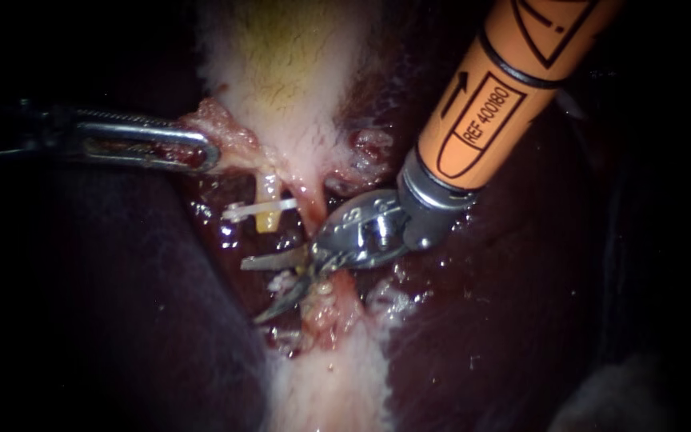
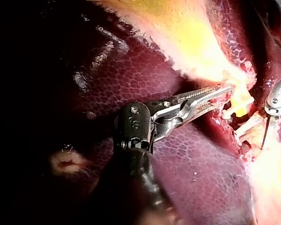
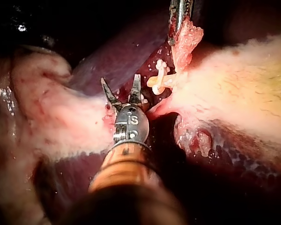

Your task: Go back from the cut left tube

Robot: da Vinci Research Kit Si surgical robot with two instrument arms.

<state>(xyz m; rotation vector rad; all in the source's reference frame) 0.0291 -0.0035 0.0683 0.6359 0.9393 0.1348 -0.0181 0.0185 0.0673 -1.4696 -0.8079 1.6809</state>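
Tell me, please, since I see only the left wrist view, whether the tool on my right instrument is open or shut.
Observer: Open. In the endoscope view the orange-shafted right instrument's tool shows two thin grey blades spread apart, gripping nothing.
Operator: Thank you. Is it clear of the ragged pink tissue flap that my silver left instrument's tool is shut on?
Observer: Yes. In the right wrist view the flap sits beyond the white plastic clip on the short yellow tube stub, and the blades lie short of both, with a gap between.
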